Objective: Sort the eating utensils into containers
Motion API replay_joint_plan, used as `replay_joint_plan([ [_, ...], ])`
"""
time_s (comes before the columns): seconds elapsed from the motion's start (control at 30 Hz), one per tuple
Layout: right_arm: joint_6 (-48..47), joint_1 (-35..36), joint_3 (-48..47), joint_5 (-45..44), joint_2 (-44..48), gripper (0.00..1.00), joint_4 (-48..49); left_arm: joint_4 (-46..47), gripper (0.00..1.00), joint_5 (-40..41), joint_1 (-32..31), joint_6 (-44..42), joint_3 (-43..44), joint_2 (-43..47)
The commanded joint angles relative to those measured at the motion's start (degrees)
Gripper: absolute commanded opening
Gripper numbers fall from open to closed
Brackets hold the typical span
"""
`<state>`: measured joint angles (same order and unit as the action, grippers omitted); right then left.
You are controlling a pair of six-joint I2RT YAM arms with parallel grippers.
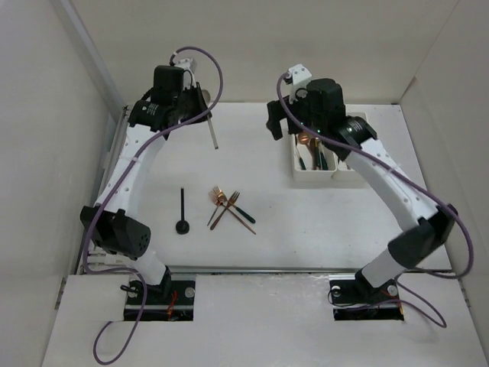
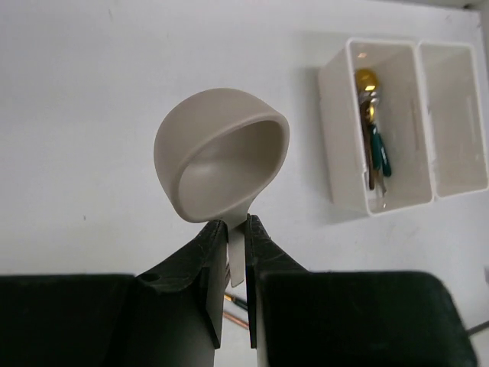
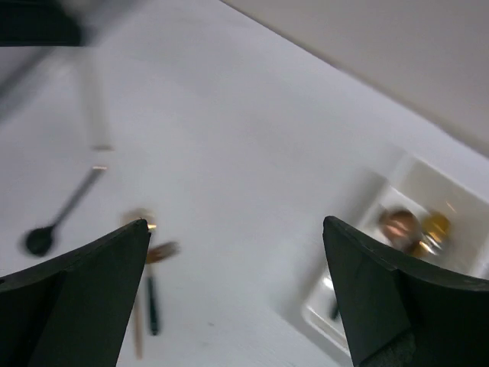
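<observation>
Black left gripper (image 2: 235,233): clamped on the flat handle of a cream spoon (image 2: 221,160). The bowl sits beyond the fingertips and opens toward the wrist camera.
Spoon, place: held in the air over the far left of the table (image 1: 321,229), well apart from the bins.
Spoon, feel: it looks like plastic or glazed ware, so probably light, stiff and smooth. The thin handle could pivot or slip between the pads, and the deep bowl likely makes that end the heavier.
Where to hold: on the flat of the handle, as now. The rounded bowl would give the pads little to bite on.
Right gripper (image 3: 235,225): jaws wide apart and holding nothing, hovering just beside the bins. Its own view is blurred.
First bin (image 2: 336,145): the one nearer the table's middle, holding gold, copper and dark-green-handled pieces laid lengthwise.
Second bin (image 2: 458,172): joined to the outer side of the first. No utensil shows in the part visible.
Black spoon (image 1: 182,211): lying flat and alone toward the front of the table.
Forks (image 1: 228,205): a small crossed heap of copper and gold, one dark-handled, near the black spoon.
Step in hand: holding the cream spoon up for the right gripper to take to a bin, by my reading. It should go in lengthwise, as the bin looks barely longer than a utensil.
</observation>
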<state>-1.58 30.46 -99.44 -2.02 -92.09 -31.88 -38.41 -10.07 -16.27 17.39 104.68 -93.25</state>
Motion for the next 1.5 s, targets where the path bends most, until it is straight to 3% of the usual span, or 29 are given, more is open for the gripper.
replay_joint_plan([
  [0.0,-1.5,5.7,3.1,20.7,5.1,1.0,12.2,4.3,0.0,-1.4,-0.1,-2.5,4.0,1.5],
  [0.1,4.2,7.8,1.9,29.5,2.2,1.0,17.2,5.8,0.0,-3.5,-0.1,-2.5,5.3,2.7],
  [0.23,9.1,8.6,-2.4,29.5,-3.0,1.0,20.1,5.8,0.0,-7.8,-0.1,-1.2,5.3,3.3],
  [0.6,13.6,8.6,-8.8,30.2,-12.1,0.84,20.1,5.8,0.0,-17.0,-0.6,3.2,6.3,3.9],
  [0.7,14.9,8.6,-10.2,31.1,-14.6,0.68,20.1,5.8,0.0,-17.0,-0.6,3.2,4.2,4.4],
  [0.73,14.9,8.6,-11.0,31.1,-15.7,0.5,20.1,5.3,0.0,-17.0,-0.6,2.7,4.2,4.4],
  [0.8,16.6,8.6,-11.6,31.8,-16.8,0.23,20.1,5.3,0.0,-17.0,-0.6,2.7,3.6,4.9],
  [0.83,17.3,8.6,-12.4,31.8,-17.4,0.0,20.1,5.3,0.0,-17.0,-0.6,2.7,3.1,4.9],
  [0.9,17.3,8.6,-12.4,31.0,-17.4,0.0,20.1,5.3,0.0,-17.0,-0.6,2.7,3.1,4.9],
  [0.93,17.3,8.6,-12.4,29.6,-17.4,0.0,20.1,5.3,0.08,-17.0,-0.6,2.1,3.1,4.9],
  [0.97,17.3,8.6,-12.4,28.7,-16.9,0.0,20.1,5.3,0.25,-17.0,-0.6,2.1,3.1,4.9],
  [1.03,17.3,8.6,-12.4,24.6,-16.3,0.0,18.8,4.8,0.61,-18.1,-0.6,-0.5,3.1,4.9],
  [1.07,17.3,7.4,-12.4,22.7,-16.3,0.0,16.6,4.8,0.91,-18.1,-0.6,-1.2,3.1,4.9],
  [1.1,16.6,6.6,-12.4,20.6,-15.7,0.0,15.2,4.1,1.0,-17.0,-0.6,-1.8,3.1,4.9],
  [1.33,13.6,-6.3,-13.5,-4.5,-19.2,0.0,-5.2,1.9,1.0,-0.2,0.7,-10.1,-5.4,4.4],
  [1.4,13.0,-10.6,-12.5,-8.2,-20.5,0.0,-8.0,1.9,0.96,5.1,0.7,-12.8,-10.4,4.4],
  [1.47,11.7,-13.0,-11.9,-8.8,-22.4,0.0,-10.0,1.4,0.86,7.0,0.7,-16.6,-13.7,4.4],
])
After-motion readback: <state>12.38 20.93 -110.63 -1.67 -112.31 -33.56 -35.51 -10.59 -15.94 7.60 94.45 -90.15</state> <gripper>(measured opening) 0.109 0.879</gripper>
